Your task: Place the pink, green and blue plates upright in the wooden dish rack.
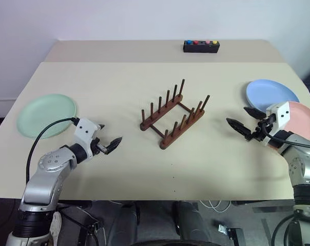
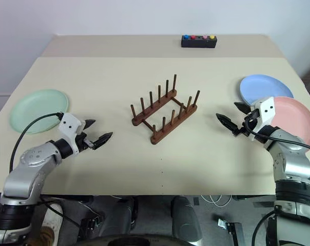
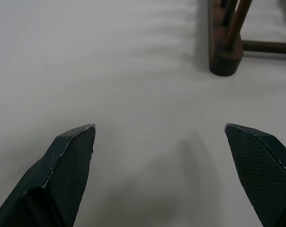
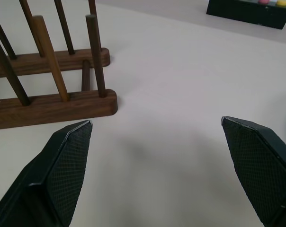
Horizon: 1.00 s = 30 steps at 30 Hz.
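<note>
While all three plates lie flat on the tabletop (image 1: 119, 169), the green plate (image 1: 46, 115) at left and the blue plate (image 1: 271, 94) and pink plate (image 1: 305, 121) at right, each risks sliding away when its thin rim is pinched. The wooden dish rack (image 1: 172, 114), centre frame, runs its long axis from lower left to upper right, pegs upright and slots empty. Left gripper (image 1: 110, 144) and right gripper (image 1: 246, 122) hover with jaws released, holding nothing.

A pale beige table (image 1: 144, 164) carries everything here. A dark wooden dish rack (image 1: 173, 115) stands near its middle, set at a slant, with no plate in it. Well to the left of the rack a green plate (image 1: 46, 115) lies flat. To the right of the rack lie a blue plate (image 1: 270, 94) and a pink plate (image 1: 306, 120), overlapping. Beyond the rack, by the far edge, sits a black box (image 1: 201, 46) with coloured buttons.
</note>
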Available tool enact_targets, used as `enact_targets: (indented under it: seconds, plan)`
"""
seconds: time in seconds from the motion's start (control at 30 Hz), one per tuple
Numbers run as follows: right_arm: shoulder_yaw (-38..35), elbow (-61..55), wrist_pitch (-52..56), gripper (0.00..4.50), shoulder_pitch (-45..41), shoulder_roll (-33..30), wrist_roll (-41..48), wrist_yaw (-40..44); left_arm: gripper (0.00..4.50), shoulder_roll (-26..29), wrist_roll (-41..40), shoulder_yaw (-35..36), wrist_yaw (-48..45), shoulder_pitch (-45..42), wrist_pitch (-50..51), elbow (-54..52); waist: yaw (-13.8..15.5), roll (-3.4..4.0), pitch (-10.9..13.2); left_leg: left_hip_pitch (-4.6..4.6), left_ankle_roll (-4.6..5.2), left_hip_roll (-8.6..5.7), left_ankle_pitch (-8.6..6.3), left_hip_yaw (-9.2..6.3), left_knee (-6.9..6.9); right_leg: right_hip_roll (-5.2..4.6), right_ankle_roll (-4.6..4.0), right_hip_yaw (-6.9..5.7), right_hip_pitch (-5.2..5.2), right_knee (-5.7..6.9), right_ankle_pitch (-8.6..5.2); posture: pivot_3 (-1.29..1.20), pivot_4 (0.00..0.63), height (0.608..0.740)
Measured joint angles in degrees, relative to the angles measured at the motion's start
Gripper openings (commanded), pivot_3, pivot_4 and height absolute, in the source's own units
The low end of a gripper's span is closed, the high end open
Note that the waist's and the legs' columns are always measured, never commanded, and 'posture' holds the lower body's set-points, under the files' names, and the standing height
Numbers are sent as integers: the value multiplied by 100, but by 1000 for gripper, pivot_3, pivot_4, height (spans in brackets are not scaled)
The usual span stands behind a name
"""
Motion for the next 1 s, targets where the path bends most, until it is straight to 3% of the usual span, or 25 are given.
enact_targets:
  seconds: [0.6, 0.8, 1.0]
  plan:
    - [140, -68, 35, 4457, 184, 106, 1, -52, 4500, 54, -79, -24, -36, 283, 239, -373, -5, 0, 0, 4, 0, 1, 0, 0, -2, 0, -9, 0, 3, 1, -5, 0, 150, 730]
    - [137, -499, 174, 4457, 450, 219, 42, -178, 4500, 392, -311, 97, -428, 549, 330, -380, -33, 2, 0, 7, 1, 2, 0, 1, -7, 1, -14, 1, 1, 2, -8, 0, 150, 730]
    - [99, -1450, 454, 4457, 975, 247, 264, -274, 4500, 1062, -1014, 220, -1493, 866, 558, -722, 10, 1, 0, 5, 1, 3, 0, 4, 0, -2, -19, 2, 5, -2, -11, 0, 150, 730]
